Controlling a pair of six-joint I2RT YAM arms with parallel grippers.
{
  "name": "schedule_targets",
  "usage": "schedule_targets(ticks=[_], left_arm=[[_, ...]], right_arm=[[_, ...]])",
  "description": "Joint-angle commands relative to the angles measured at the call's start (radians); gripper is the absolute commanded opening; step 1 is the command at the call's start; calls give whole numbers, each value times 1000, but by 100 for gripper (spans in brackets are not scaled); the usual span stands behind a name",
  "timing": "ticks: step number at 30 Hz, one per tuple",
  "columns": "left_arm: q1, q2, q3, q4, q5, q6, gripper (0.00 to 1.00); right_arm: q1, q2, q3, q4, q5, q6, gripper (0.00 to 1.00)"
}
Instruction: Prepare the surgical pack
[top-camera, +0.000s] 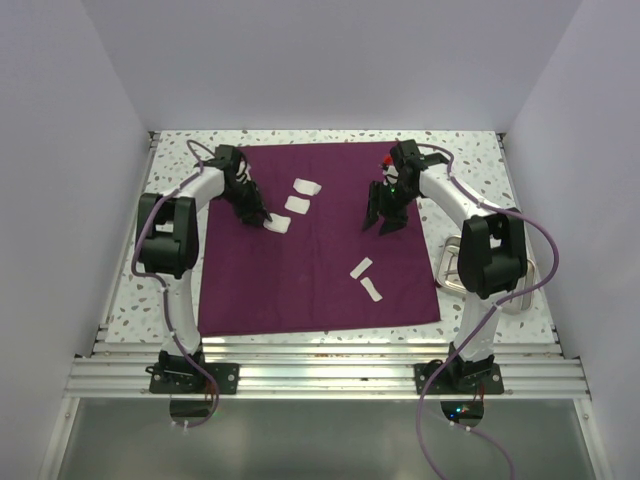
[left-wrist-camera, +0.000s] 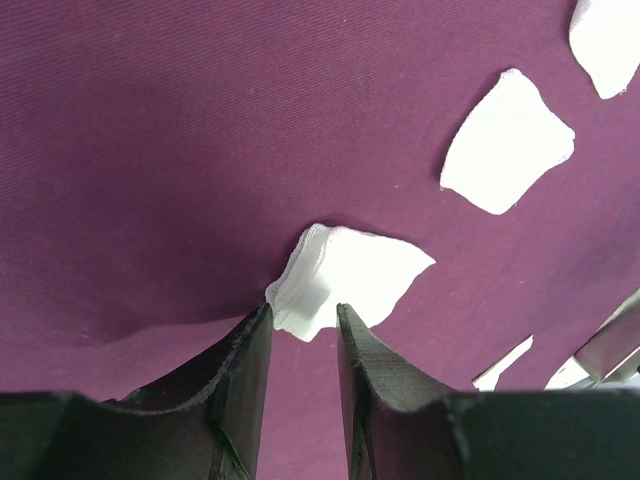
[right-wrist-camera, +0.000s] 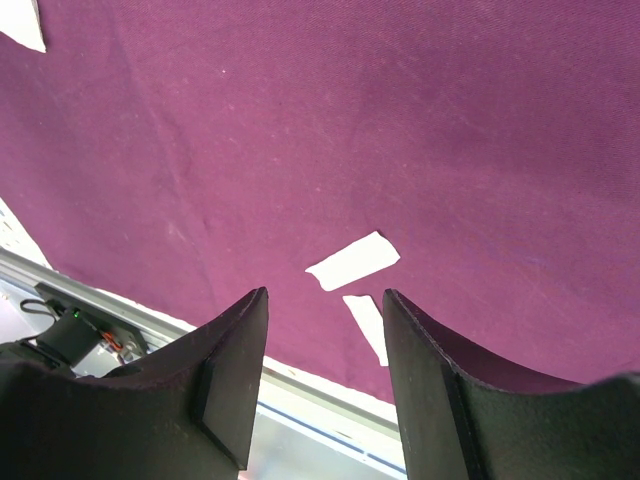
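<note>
Lying flat across the speckled table (top-camera: 150, 300), the plum-purple cloth (top-camera: 320, 250) fills the middle of the overhead frame. Five white gauze pads sit loose on the fabric. Three form a slanting row at upper centre: the top pad (top-camera: 307, 187), the middle pad (top-camera: 298, 204) and the lowest pad (top-camera: 279, 225). Two narrower pieces lie below centre, just beside each other: the upper strip (top-camera: 361, 267) and the lower strip (top-camera: 371, 289).

Your left gripper (top-camera: 262, 217) points down at the upper left of the cloth, its tips at the lowest pad of the row. In the left wrist view the two black fingers (left-wrist-camera: 245, 370) stand a narrow gap apart, with the near corner of that pad between them. They do not pinch it but only straddle it.

Your right gripper (top-camera: 383, 224) hangs over bare fabric at upper right of centre, jaws about half open and grasping nothing. In its wrist view the two strips lie beyond the fingertips, near the cloth's edge at the bottom of that frame.

The steel tray (top-camera: 447, 262) rests on the table just off the cloth's right edge, at right of centre, largely hidden behind your right arm (top-camera: 490, 255).
</note>
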Motion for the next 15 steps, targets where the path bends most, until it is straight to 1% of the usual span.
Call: schedule_targets(ticks=[1,5,15], left_arm=[[-6,13,-5,38,25,-7,35],[-6,14,-11,35,31,-6,34],[-6,-33,-49,22,-17,2,36]], right_arm=[[0,-13,11,0,-30,-15,53],[0,-13,11,-1,-30,-15,53],[0,-11,9,3,-36,-11,53]])
